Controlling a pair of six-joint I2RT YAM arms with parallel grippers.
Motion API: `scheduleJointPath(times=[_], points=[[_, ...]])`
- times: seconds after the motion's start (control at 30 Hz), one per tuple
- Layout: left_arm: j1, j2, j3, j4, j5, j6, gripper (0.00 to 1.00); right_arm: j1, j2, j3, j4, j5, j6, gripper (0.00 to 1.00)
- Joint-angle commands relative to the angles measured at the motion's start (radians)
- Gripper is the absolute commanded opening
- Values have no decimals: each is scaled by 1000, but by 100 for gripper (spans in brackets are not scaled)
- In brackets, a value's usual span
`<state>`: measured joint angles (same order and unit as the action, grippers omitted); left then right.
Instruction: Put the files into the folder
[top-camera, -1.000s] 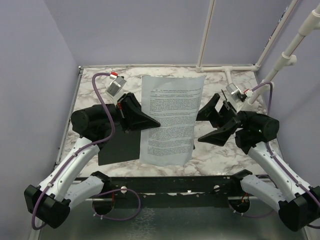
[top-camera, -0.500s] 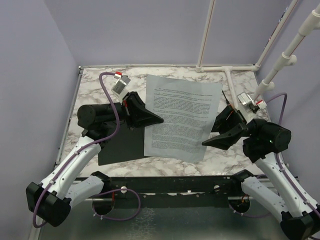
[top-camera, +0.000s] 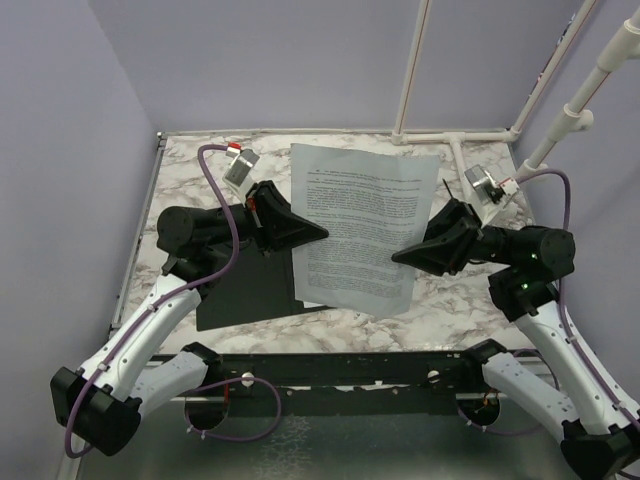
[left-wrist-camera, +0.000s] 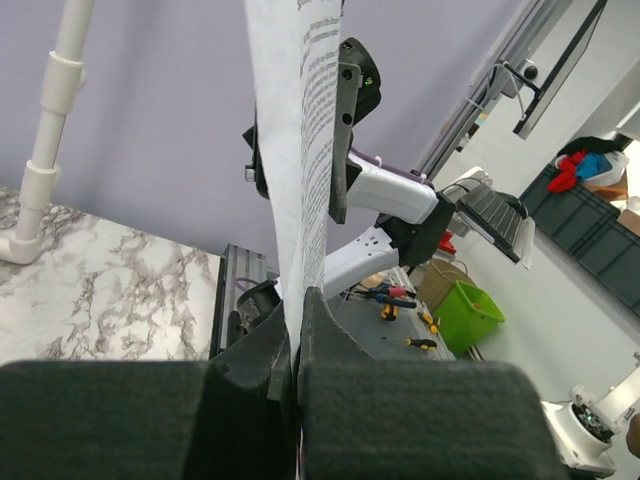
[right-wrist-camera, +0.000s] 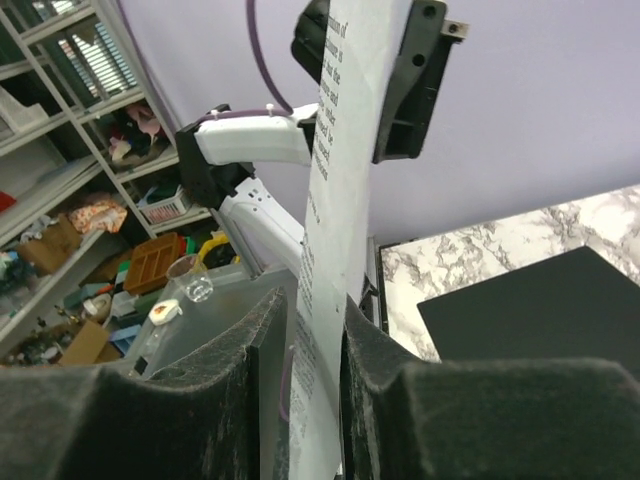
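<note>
The files (top-camera: 360, 230), white sheets printed with black text, hang in the air above the marble table, stretched between both arms. My left gripper (top-camera: 322, 235) is shut on their left edge; in the left wrist view the files (left-wrist-camera: 300, 150) rise straight out of the closed jaws (left-wrist-camera: 298, 300). My right gripper (top-camera: 397, 257) sits at the right edge. Its jaws (right-wrist-camera: 315, 300) are narrowed around the files (right-wrist-camera: 345, 150), with a gap still showing on one side. The folder (top-camera: 245, 290) lies flat, black face up, under the left arm and shows as the folder (right-wrist-camera: 540, 300) in the right wrist view.
A white pipe frame (top-camera: 410, 70) stands at the back right of the marble table (top-camera: 460, 300). Purple walls close in the left and back sides. A black rail (top-camera: 340, 370) runs along the near edge between the arm bases.
The right gripper has come in to the files' right edge and narrowed from wide open around it. The files swung flatter. The left gripper kept its hold.
</note>
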<state>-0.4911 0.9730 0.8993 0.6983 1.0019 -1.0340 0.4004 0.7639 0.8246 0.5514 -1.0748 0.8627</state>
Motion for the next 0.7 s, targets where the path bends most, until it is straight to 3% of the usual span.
scheduleJointPath(times=[0.0, 0.2, 0.4, 0.6, 0.67], points=[[-3, -22, -12, -18, -45, 30, 0, 2, 25, 22, -41, 39, -8, 29], [-3, -29, -20, -43, -68, 48, 0, 2, 49, 29, -64, 70, -25, 28], [-3, -42, -29, -138, -105, 115, 0, 2, 81, 53, -113, 94, -55, 1], [-3, -63, -30, -309, -204, 217, 0, 2, 113, 129, -349, 221, -199, 1], [-3, -71, -17, -425, -274, 281, 7, 2, 127, 155, -424, 259, -243, 1]])
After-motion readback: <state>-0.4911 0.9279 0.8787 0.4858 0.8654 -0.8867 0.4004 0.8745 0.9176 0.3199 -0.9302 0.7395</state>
